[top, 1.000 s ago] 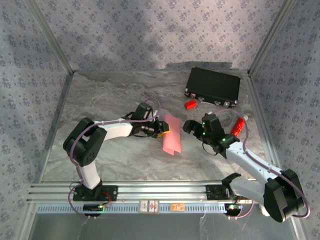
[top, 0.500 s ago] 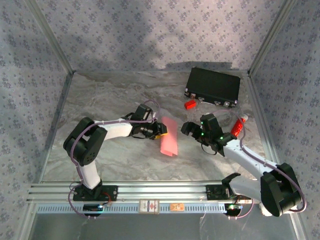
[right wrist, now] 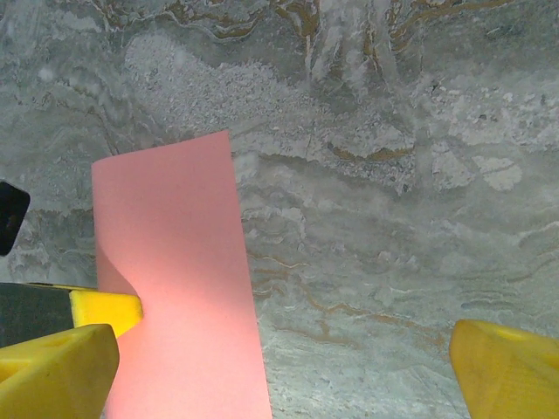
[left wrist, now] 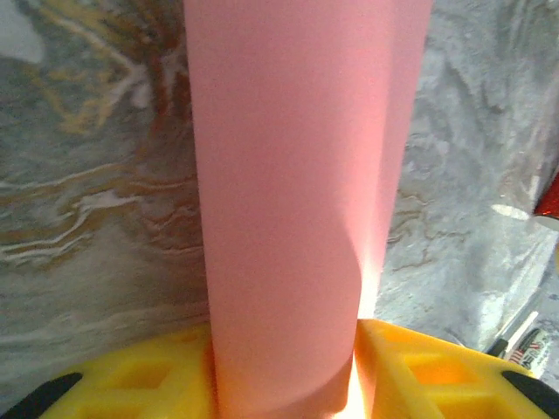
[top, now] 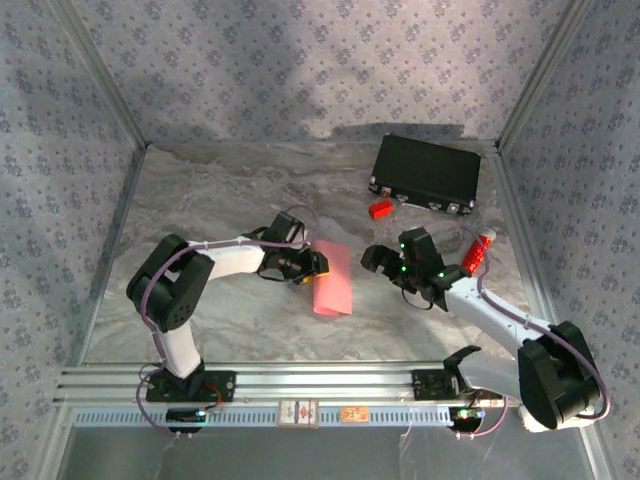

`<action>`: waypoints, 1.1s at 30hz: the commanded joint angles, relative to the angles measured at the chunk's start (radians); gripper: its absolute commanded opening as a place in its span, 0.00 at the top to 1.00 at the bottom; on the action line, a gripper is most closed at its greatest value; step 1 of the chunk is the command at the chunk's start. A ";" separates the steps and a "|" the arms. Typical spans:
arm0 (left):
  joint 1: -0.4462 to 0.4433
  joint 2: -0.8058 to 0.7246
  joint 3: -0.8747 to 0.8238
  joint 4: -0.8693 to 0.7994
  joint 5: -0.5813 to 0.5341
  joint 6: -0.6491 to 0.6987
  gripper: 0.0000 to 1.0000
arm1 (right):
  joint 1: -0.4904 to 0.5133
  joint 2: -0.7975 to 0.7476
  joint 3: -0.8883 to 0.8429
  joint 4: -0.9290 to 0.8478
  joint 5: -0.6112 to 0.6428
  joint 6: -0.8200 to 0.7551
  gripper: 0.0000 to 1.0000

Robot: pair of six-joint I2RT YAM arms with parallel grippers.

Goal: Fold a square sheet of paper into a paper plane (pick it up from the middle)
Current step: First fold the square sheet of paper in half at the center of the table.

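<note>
**Top external:** the square sheet of paper (top: 333, 282), doubled over, is seen mid-table (top: 210, 195) at the tip of the left gripper (top: 316, 264), with the right gripper (top: 370, 256) near its right.
**Left wrist:** the curled sheet is clamped between yellow fingers (left wrist: 131, 380).
**Right wrist:** the jaws are spread wide apart.

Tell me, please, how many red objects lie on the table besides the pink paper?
2. A small red block just in front of the black case; a red-and-white tube beside the right arm. The arms may hide others.
</note>
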 commanded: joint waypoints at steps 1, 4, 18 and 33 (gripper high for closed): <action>0.005 0.012 0.040 -0.072 -0.037 0.049 0.54 | -0.003 0.008 0.018 -0.010 -0.008 0.015 0.01; 0.003 0.010 0.059 -0.105 -0.055 0.063 0.51 | -0.003 0.007 0.021 -0.013 -0.011 0.013 0.01; 0.000 -0.065 0.059 -0.184 -0.139 0.115 0.47 | 0.001 0.050 0.032 0.017 -0.042 0.006 0.01; 0.016 -0.080 0.035 -0.213 -0.175 0.131 0.54 | 0.035 0.104 0.052 0.042 -0.061 0.004 0.01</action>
